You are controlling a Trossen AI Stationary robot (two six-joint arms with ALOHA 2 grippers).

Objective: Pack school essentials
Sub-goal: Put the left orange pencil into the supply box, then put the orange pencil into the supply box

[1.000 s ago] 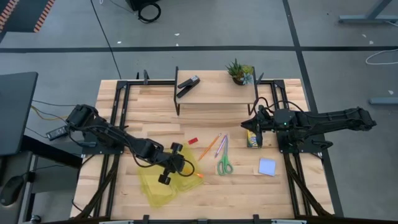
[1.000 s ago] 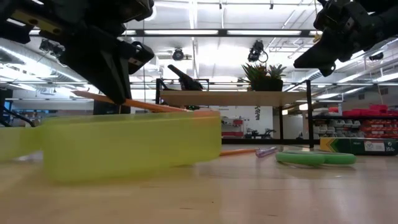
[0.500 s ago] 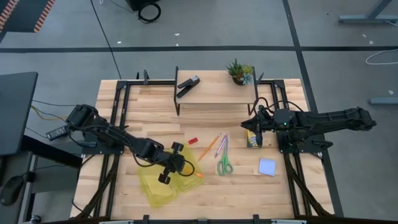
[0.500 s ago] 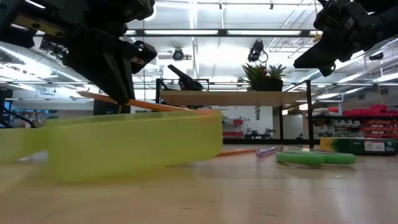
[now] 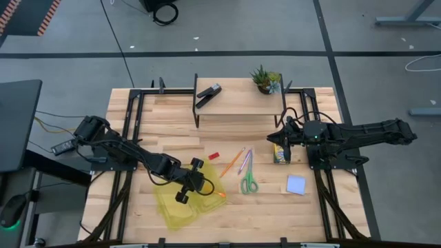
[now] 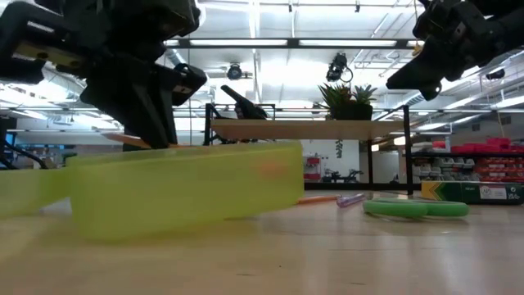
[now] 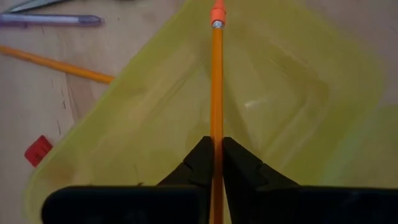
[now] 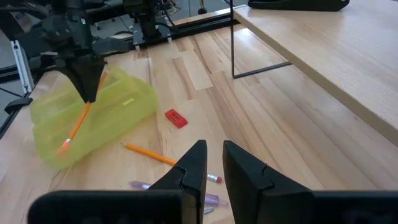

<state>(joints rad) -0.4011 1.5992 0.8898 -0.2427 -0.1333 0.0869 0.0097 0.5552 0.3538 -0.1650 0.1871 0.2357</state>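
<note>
No legible text, label, brand or number anywhere. Only unreadable marks on the box (image 6: 471,192) lying just right of the scissors (image 6: 416,208) in the low view: pale print on a green and yellow side, too small to make out. Faint blotches on the red shelving far behind that box, likewise illegible.
</note>
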